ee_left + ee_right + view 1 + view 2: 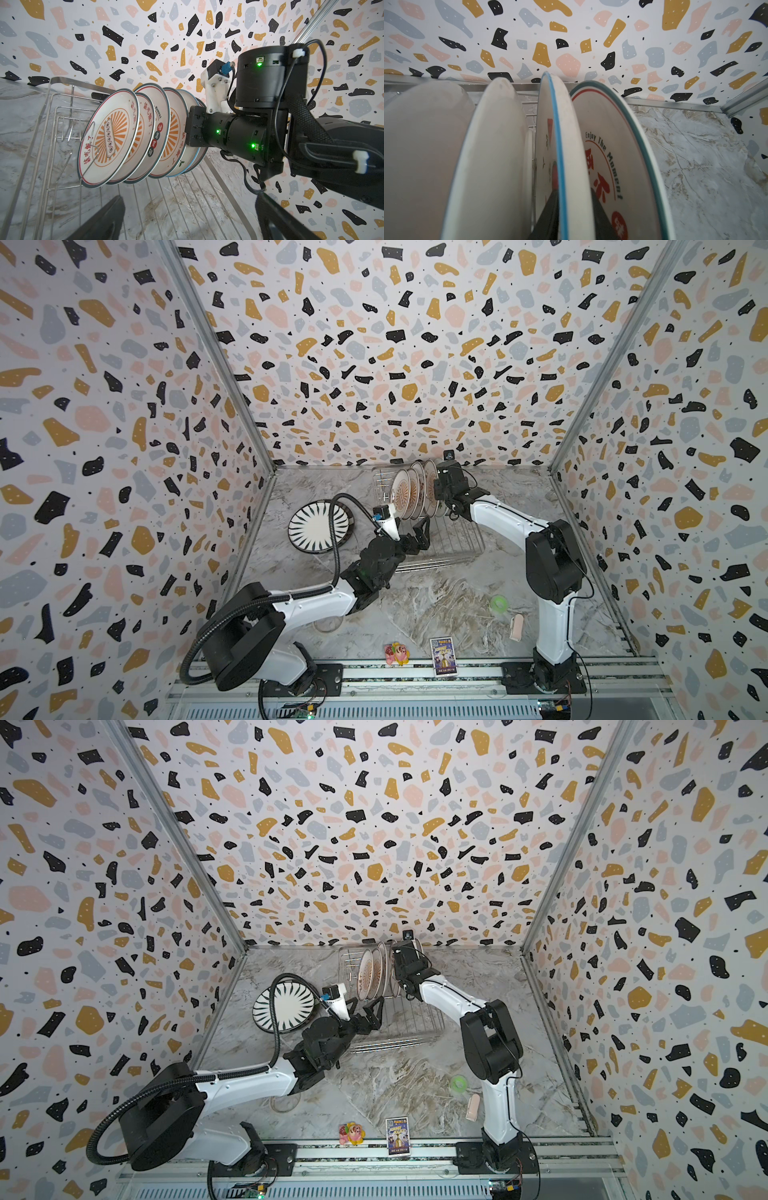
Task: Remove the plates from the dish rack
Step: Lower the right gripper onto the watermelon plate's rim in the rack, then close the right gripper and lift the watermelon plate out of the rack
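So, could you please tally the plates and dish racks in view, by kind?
Dish rack: 1
Plates: 8 (6 upright in the rack, 2 stacked flat on the table, the black-stroked one on top)
Total: 9

Showing "Enjoy The Moment" in dark letters, above large red characters, on the green-rimmed plate (pixel 612 133) standing in the dish rack (pixel 29 145). Carrying red characters 该吃饭了 twice around the sunburst plate (pixel 108 137), outermost in the dish rack's row.
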